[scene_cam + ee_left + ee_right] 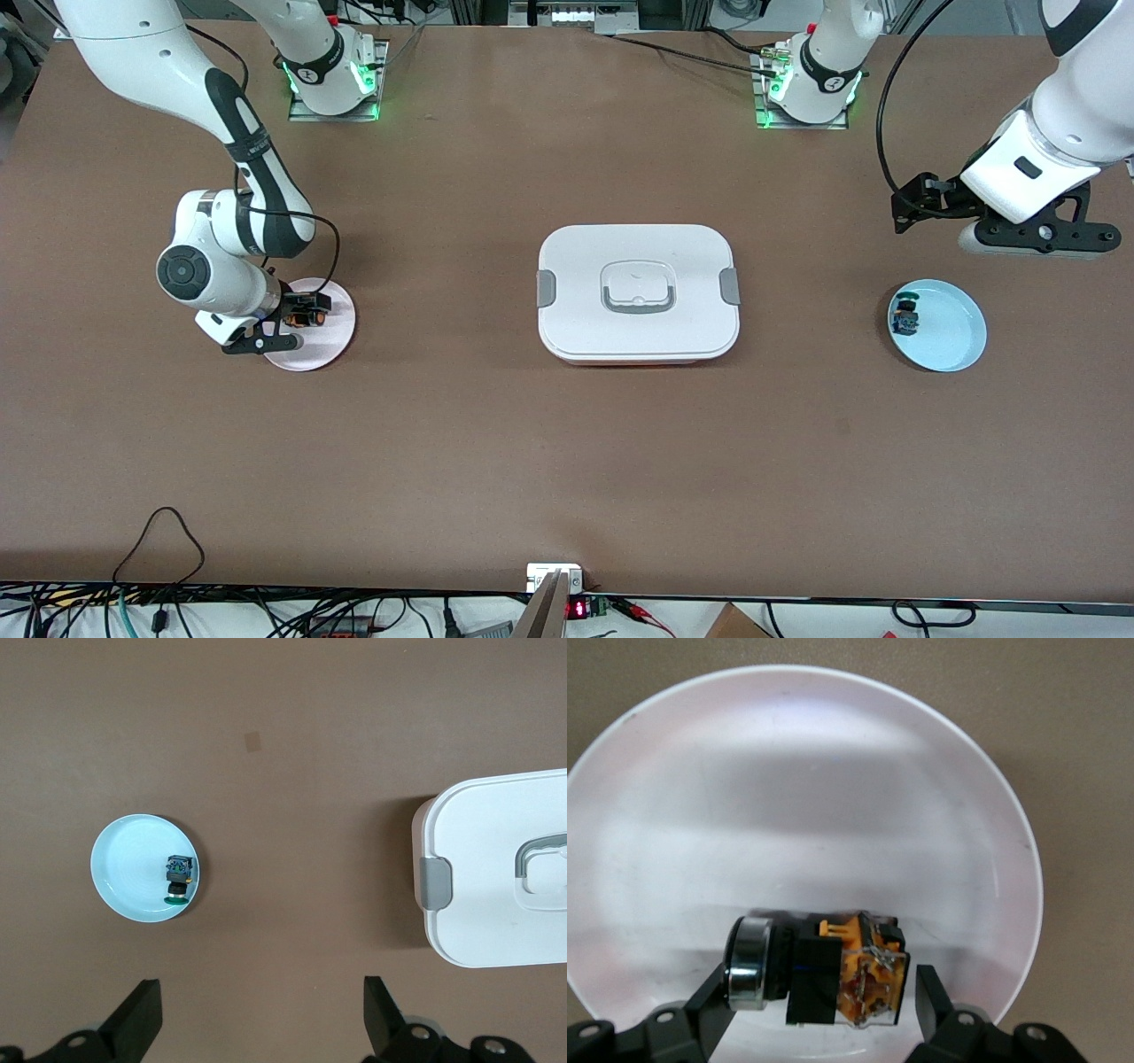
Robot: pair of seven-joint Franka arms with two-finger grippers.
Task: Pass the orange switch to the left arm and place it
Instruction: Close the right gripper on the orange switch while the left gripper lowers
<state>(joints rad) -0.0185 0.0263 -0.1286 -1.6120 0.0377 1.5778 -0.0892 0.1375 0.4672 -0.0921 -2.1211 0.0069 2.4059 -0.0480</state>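
Observation:
The orange switch lies on its side on a pale pink plate toward the right arm's end of the table. My right gripper is down on that plate, open, with its fingers on either side of the switch. In the right wrist view the switch sits between the fingers of the right gripper. One finger is at the silver end and a thin gap shows at the orange end. My left gripper is open and empty, up over bare table. The white box stands mid-table.
A light blue plate holding a small blue-and-green switch lies toward the left arm's end. In the left wrist view the plate, that switch and the box show beneath the left gripper. Cables run along the table's near edge.

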